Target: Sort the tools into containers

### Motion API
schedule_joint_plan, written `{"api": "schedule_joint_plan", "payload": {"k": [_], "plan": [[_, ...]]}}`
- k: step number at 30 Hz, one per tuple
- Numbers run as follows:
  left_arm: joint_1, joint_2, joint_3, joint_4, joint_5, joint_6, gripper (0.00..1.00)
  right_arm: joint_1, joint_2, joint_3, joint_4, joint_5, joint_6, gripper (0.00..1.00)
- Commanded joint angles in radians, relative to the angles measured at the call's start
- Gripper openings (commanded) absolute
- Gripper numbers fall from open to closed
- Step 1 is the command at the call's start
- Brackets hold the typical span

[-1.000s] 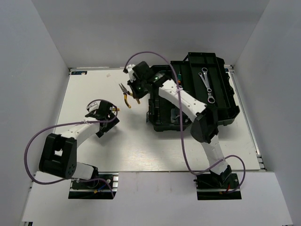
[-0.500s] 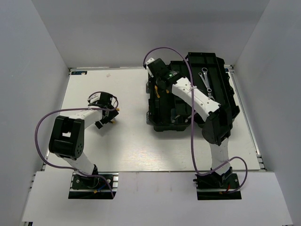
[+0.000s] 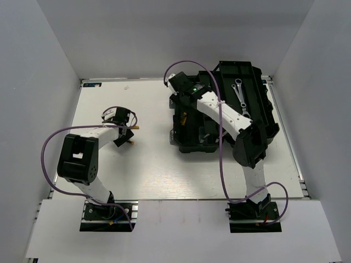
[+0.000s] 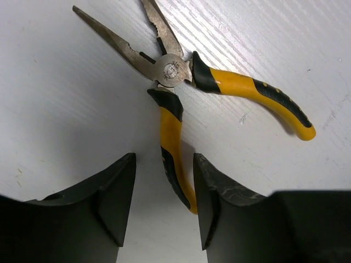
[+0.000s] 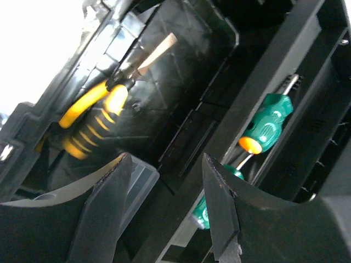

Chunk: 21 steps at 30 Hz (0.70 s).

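Yellow-handled pliers [image 4: 170, 68] lie spread on the white table. My left gripper [image 4: 163, 200] is down over them and stands open. One handle [image 4: 173, 148] runs between its jaws, close against the right finger [image 4: 211, 197] and apart from the left one. From above, this gripper [image 3: 123, 137] is at the table's left centre. My right gripper [image 3: 182, 101] hovers open over the left part of the black toolbox [image 3: 263, 131]. Nothing is between its fingers [image 5: 219, 192]. A second pair of yellow pliers [image 5: 90, 118] lies blurred in the compartment below. Two green screwdrivers [image 5: 269, 123] sit in a neighbouring slot.
Silver wrenches [image 3: 241, 98] rest in the toolbox's right half. A clear plastic lid [image 5: 137, 178] shows just under my right gripper's left finger. White walls enclose the table on the left, back and right. Purple cables loop over both arms.
My right gripper carried yellow pliers from over the table to the toolbox, then opened and released them. My left gripper's jaws have narrowed around the handle of the pliers on the table.
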Motion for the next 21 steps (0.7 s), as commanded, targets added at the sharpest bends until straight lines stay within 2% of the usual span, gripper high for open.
{"api": "schedule_joint_plan", "payload": {"k": [1, 2, 5, 6, 8, 9, 11, 12, 14, 15, 17, 18, 19, 21], "plan": [[0.005, 0.029, -0.010, 0.001, 0.012, -0.005, 0.55, 0.001, -0.099, 0.026, -0.024, -0.053, 0.036, 0.60], [0.005, 0.029, -0.022, 0.001, 0.012, -0.005, 0.52, 0.001, -0.110, 0.014, -0.024, -0.063, 0.045, 0.60], [0.005, 0.029, -0.045, 0.012, 0.012, -0.005, 0.30, -0.003, -0.183, -0.043, -0.003, -0.102, 0.067, 0.62], [0.005, 0.029, -0.045, 0.024, 0.024, -0.005, 0.16, -0.002, -0.197, -0.055, 0.002, -0.109, 0.070, 0.62], [0.005, 0.020, -0.068, 0.035, 0.035, -0.005, 0.04, -0.006, -0.264, -0.078, 0.022, -0.148, 0.082, 0.63], [0.005, 0.011, -0.068, 0.035, 0.046, 0.005, 0.00, -0.005, -0.318, -0.112, 0.028, -0.158, 0.085, 0.72], [0.005, -0.020, -0.068, 0.035, 0.057, 0.014, 0.00, -0.008, -0.353, -0.156, 0.048, -0.190, 0.088, 0.74], [0.005, -0.041, -0.077, 0.035, 0.057, 0.014, 0.00, -0.014, -0.410, -0.193, 0.056, -0.192, 0.085, 0.81], [-0.009, -0.147, -0.087, 0.067, 0.067, 0.043, 0.00, -0.012, -0.444, -0.244, 0.091, -0.167, 0.062, 0.84], [-0.018, -0.190, -0.097, 0.108, 0.093, 0.082, 0.00, -0.017, -0.491, -0.274, 0.115, -0.153, 0.046, 0.82], [-0.018, -0.298, -0.097, 0.168, 0.203, 0.132, 0.00, -0.025, -0.533, -0.323, 0.154, -0.068, 0.023, 0.66], [-0.018, -0.323, -0.082, 0.202, 0.237, 0.167, 0.00, -0.041, -0.573, -0.381, 0.195, -0.028, 0.007, 0.40], [-0.018, -0.342, -0.062, 0.202, 0.269, 0.179, 0.00, -0.049, -0.588, -0.405, 0.214, -0.006, 0.001, 0.26], [-0.028, -0.353, -0.022, 0.246, 0.386, 0.205, 0.00, -0.087, -0.630, -0.457, 0.277, 0.057, -0.022, 0.08]]}}
